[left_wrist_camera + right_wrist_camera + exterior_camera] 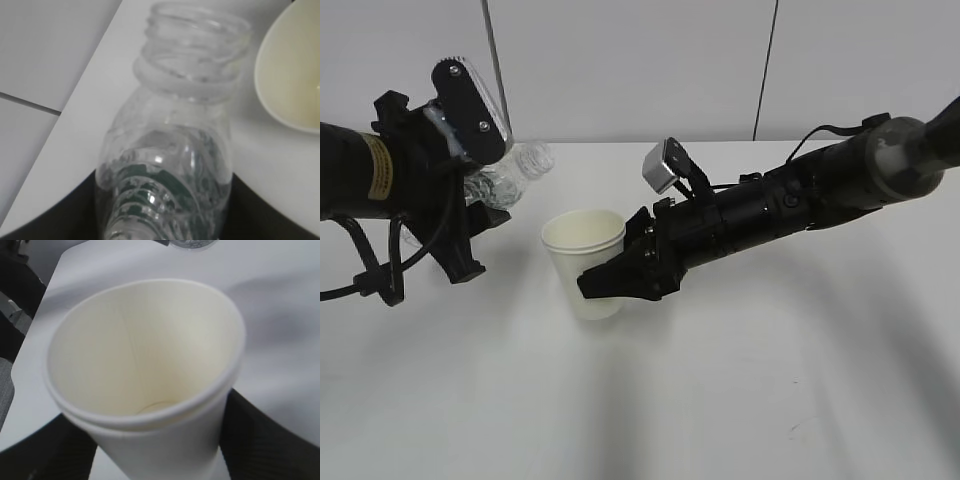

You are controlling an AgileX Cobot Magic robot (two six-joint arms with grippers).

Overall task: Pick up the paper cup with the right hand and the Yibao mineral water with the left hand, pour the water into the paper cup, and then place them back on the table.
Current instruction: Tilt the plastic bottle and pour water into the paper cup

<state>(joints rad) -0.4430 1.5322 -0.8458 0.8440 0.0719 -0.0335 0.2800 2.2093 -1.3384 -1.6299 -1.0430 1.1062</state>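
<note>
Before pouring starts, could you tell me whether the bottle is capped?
Uncapped: the water bottle shows an open threaded neck with no cap.

You have a paper cup (584,262) of matt white paper, its inside (140,350) a smooth cream with one faint seam line, and above left of it a Yibao mineral water (175,165) bottle of clear, glossy plastic whose ribbed shoulders catch small highlights. The right hand (620,280) at the frame's centre looks like matt black plastic, its fingers dark and blurred in the right wrist view, with a silver-grey block (662,166) of dull sheen above it. At the left, the left hand (470,215) shows matt black parts, and the table (740,400) under everything is smooth, matt white.
</note>
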